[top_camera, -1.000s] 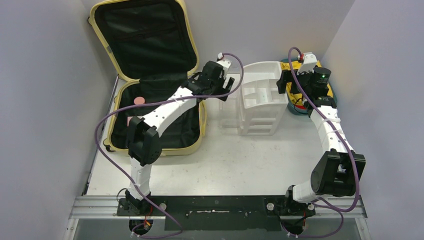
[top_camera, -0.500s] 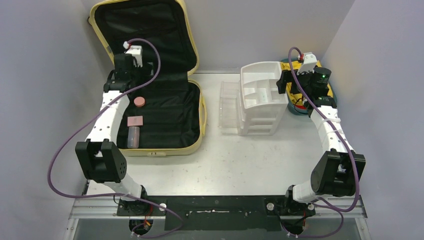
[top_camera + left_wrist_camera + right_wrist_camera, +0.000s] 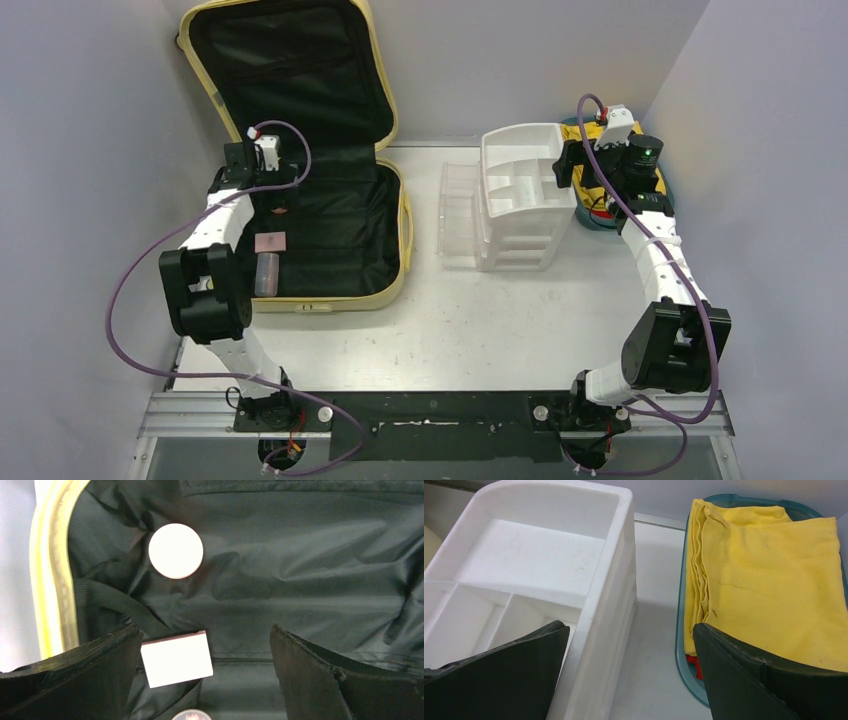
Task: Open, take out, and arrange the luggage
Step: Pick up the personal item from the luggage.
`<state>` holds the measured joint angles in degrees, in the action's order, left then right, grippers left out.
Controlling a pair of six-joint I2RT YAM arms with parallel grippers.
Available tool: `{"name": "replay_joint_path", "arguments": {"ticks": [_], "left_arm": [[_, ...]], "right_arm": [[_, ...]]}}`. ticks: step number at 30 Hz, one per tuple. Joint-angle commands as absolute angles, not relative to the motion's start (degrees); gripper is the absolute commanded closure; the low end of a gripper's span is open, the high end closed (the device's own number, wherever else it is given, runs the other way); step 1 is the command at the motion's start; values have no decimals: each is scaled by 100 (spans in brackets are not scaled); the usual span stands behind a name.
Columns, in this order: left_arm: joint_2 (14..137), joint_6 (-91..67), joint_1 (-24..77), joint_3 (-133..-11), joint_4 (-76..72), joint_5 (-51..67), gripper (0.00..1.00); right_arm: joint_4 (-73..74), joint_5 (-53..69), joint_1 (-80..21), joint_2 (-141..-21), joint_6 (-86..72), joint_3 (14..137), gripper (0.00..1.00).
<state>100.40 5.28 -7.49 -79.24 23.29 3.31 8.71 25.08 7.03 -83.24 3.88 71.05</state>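
The pale-yellow luggage (image 3: 340, 235) lies open at the back left, its lid upright against the wall. On its black lining lie a pink square pad (image 3: 270, 241) and a clear bottle (image 3: 266, 273). My left gripper (image 3: 270, 192) hangs open and empty over the luggage's back left part. In the left wrist view the gripper (image 3: 204, 630) is above the lining (image 3: 300, 580), with a round pale disc (image 3: 176, 550) ahead, the pad (image 3: 176, 658) by the left finger and the bottle's cap (image 3: 191, 715) below. My right gripper (image 3: 570, 165) is open and empty.
A white drawer organizer (image 3: 520, 190) stands at the back right, a clear drawer unit (image 3: 458, 215) to its left. A teal tray (image 3: 684, 645) holds a folded yellow cloth (image 3: 769, 580). My right gripper (image 3: 630, 627) hovers over the gap between organizer (image 3: 524, 580) and tray.
My left arm swung from the suitcase's right side to its back left, then lowered over the items inside, now covering the round disc from above. The right arm has not moved.
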Motion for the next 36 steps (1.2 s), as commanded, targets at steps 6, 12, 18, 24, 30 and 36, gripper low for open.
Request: {"name": "replay_joint_path", "arguments": {"ticks": [6,12,18,24,30,36], "left_arm": [[10812,592,-765,-8020,1210,369,3],[11318,587,-765,-8268,1061,140,3],[11687,626,-782,-8435,897,-152,3],[11887,575,-782,-8586,760,-242,3],[12059,523,-782,-8742,740,-299,6],[12205,468,-782,-8830,812,-275,24]], "right_arm": [[1108,2577,782,-8385,537,7146,0],[1107,2602,795,-8399,514,7146,0],[1099,2657,826,-8402,476,7137,0],[1094,2695,835,-8428,457,7128,0],[1099,2720,835,-8455,451,7128,0],[1099,2744,840,-8463,431,7119,0]]}}
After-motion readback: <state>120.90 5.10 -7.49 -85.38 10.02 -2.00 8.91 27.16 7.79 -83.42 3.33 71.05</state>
